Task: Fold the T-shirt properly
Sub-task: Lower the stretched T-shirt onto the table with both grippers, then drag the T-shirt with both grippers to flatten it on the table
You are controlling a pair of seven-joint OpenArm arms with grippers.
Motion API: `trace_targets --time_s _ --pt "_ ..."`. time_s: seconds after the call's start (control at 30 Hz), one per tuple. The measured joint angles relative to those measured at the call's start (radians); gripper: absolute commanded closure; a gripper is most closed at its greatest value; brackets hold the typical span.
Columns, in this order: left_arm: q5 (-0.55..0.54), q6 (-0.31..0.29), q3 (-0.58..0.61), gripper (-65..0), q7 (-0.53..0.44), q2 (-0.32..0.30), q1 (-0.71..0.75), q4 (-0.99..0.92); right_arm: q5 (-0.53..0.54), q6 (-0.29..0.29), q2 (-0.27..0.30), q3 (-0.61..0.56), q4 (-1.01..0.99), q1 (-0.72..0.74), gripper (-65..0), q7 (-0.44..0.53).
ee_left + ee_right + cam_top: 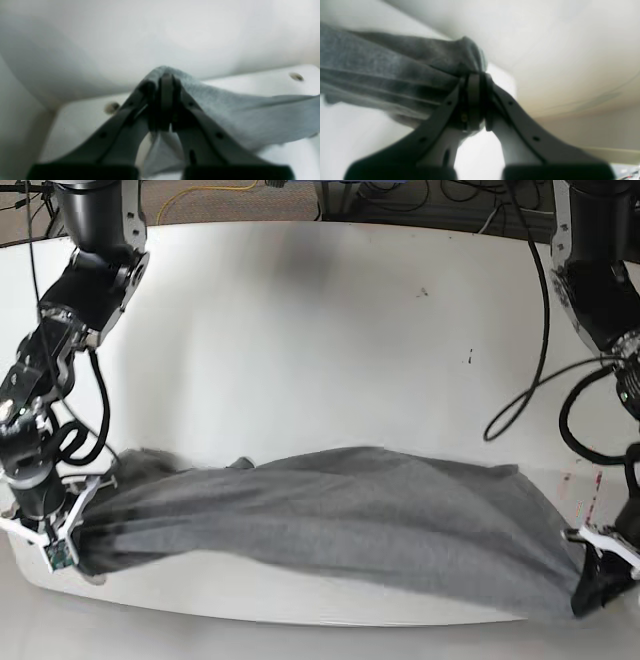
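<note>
T-shirt point(340, 520) stretched between tools, left tool point(166, 75), right tool point(475, 75) clamped

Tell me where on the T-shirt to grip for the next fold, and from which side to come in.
Judging from the base view, the T-shirt is stretched in a long band between the shut right end effector and left end effector. I'd keep those two end grips. For a new hold, take the far upper edge from the table's far side, where the cloth lies clear.
</note>
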Motion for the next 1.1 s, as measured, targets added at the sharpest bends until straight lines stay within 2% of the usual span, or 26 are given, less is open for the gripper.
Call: trace_targets --time_s 0.3,0.47,0.77,1.1 --pt "-0.127 0.005 -0.094 0.0 -0.001 -0.006 0.315 0.013 -0.002 0.000 -0.127 0.124 0.034 -0.262 -0.2 -0.004" --pt "-0.182 0.002 -0.152 0.0 0.000 -0.023 0.476 0.013 -0.019 0.002 -0.175 0.178 0.035 -0.356 -0.2 -0.008" --pt "-0.213 0.000 -0.204 0.0 -0.001 -0.036 0.683 0.013 -0.011 0.000 -0.241 0.180 0.037 -0.486 -0.2 0.002" --pt "-0.218 0.000 -0.229 0.0 -0.015 -0.094 0.866 0.014 -0.014 0.000 -0.302 0.191 0.037 -0.609 -0.2 0.028"
